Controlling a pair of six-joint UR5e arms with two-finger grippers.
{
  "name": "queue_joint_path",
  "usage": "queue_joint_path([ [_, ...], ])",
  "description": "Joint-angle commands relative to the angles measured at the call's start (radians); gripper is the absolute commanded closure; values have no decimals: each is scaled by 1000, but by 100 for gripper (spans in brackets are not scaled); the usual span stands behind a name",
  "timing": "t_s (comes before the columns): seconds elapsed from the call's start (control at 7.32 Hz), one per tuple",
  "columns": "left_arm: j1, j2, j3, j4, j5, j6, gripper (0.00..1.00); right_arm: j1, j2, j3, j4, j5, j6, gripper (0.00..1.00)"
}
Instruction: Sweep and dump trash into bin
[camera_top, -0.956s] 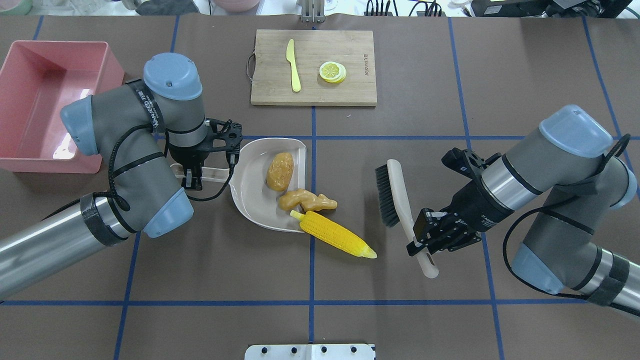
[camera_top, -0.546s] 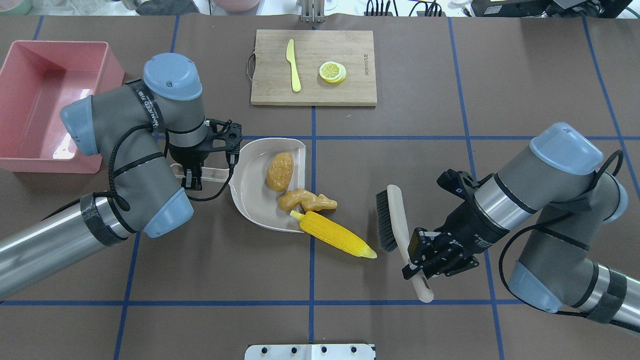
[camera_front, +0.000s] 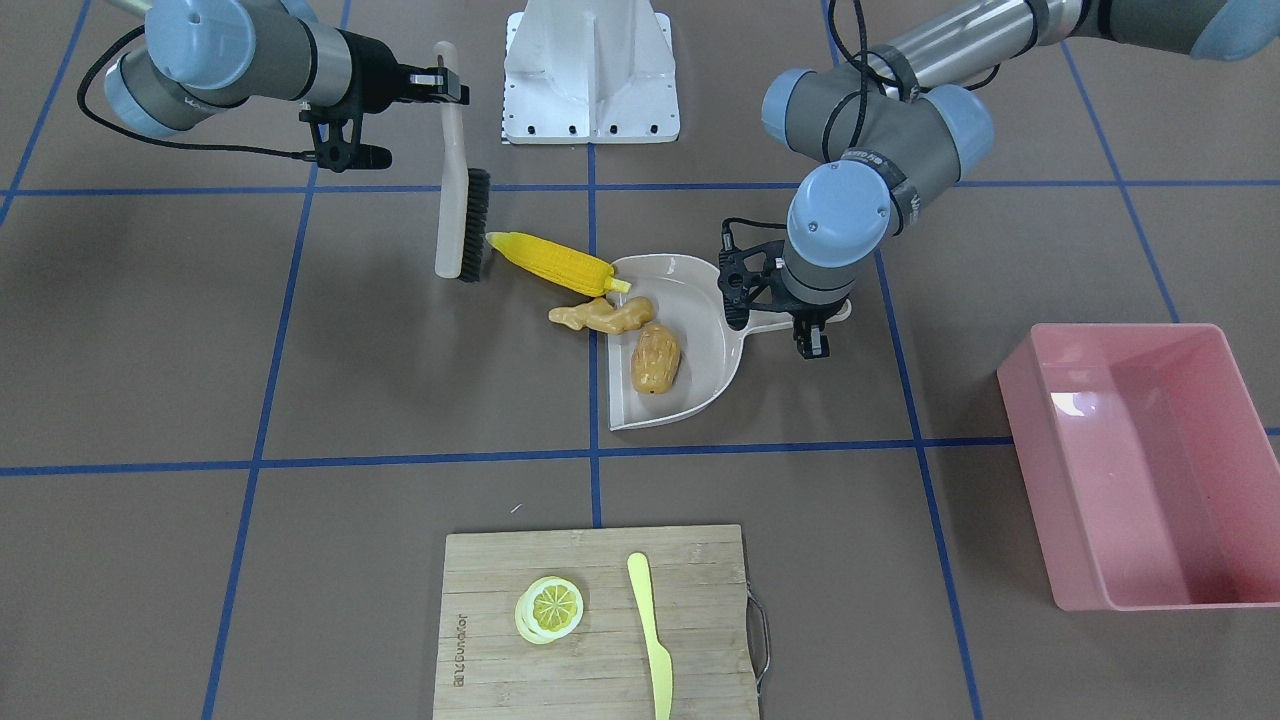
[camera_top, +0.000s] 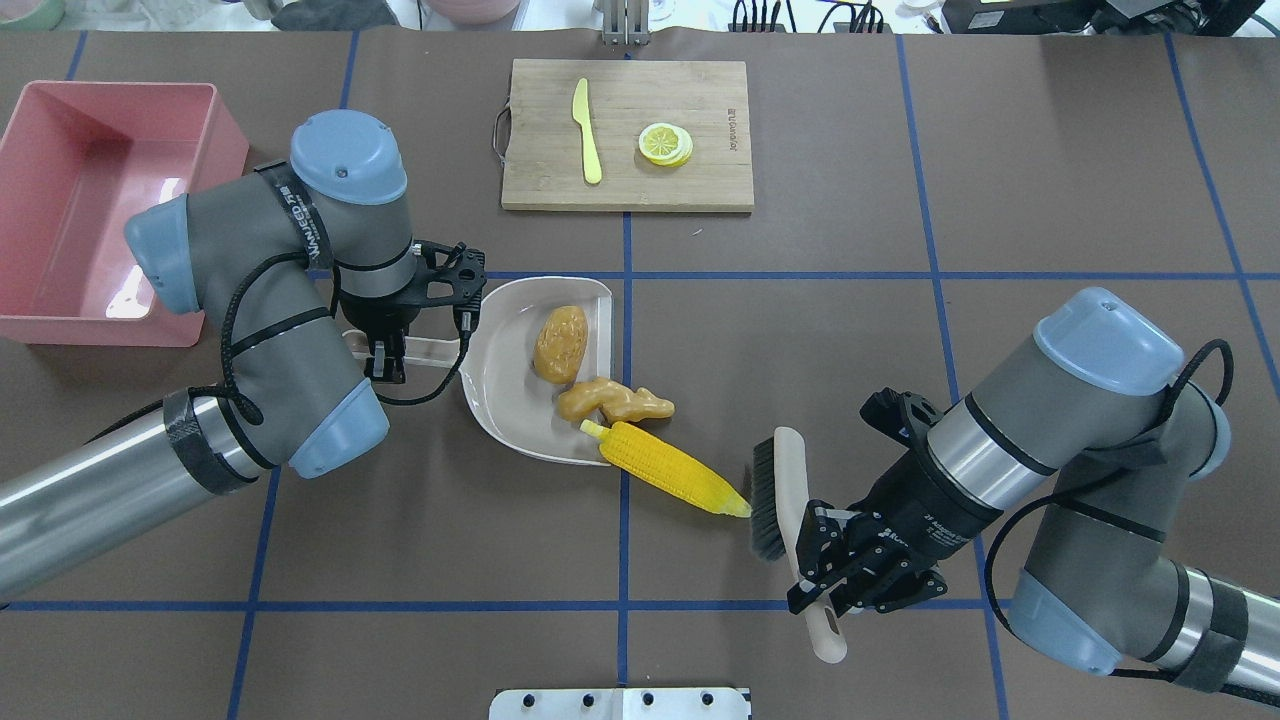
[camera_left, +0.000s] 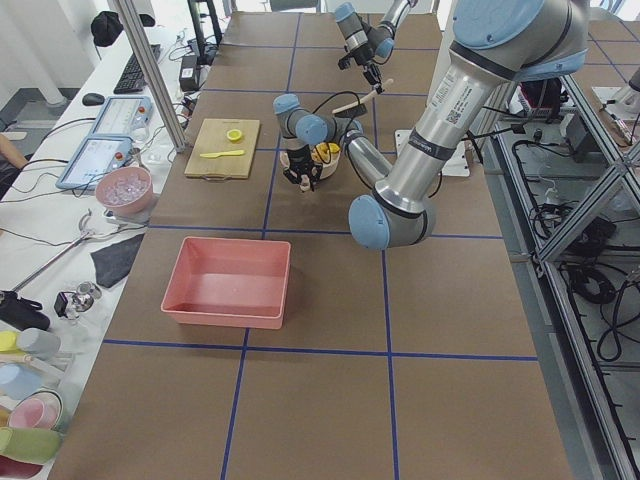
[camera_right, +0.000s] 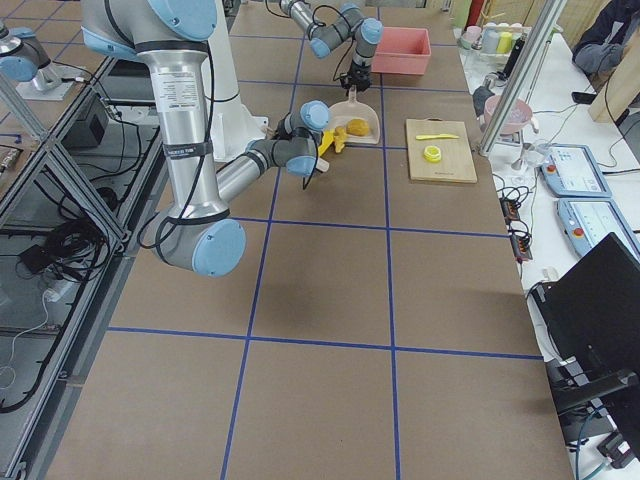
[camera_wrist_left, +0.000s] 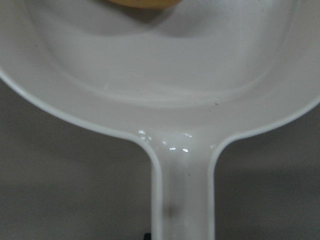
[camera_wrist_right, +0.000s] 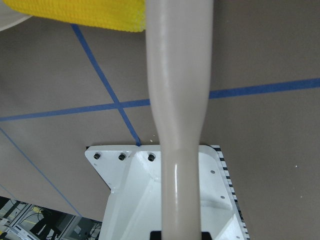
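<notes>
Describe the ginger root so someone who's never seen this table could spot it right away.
Find the beige dustpan near the middle of the table. At its open mouth three toy foods lie in a row; the ginger root is the middle one, straddling the lip. It is knobbly and tan, unlike the brown potato inside the pan and the yellow corn cob beside it.

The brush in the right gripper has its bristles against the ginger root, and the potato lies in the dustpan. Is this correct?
No. The brush in the right gripper has its bristles against the tip of the corn cob, not the ginger root, which lies apart at the lip of the dustpan. The overhead exterior view shows it. The potato does lie in the dustpan.
</notes>
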Motion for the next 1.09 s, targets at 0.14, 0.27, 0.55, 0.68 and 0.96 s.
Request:
queue_joint_path([
  [0.14, 10, -4, 7, -1, 2, -7, 100, -31, -54, 86, -3, 11, 65, 100],
  [0.27, 10, -2, 10, -33, 2, -39, 100, -58, -54, 89, -1, 11, 109, 100],
  [0.55, 10, -2, 22, -58, 2, -49, 100, -116, -48, 88, -3, 9, 140, 100],
  [0.68, 10, -1, 22, -58, 2, -49, 100, -130, -48, 86, -4, 9, 141, 100],
  [0.96, 10, 1, 20, -58, 2, -49, 100, -134, -19, 62, -12, 3, 138, 100],
])
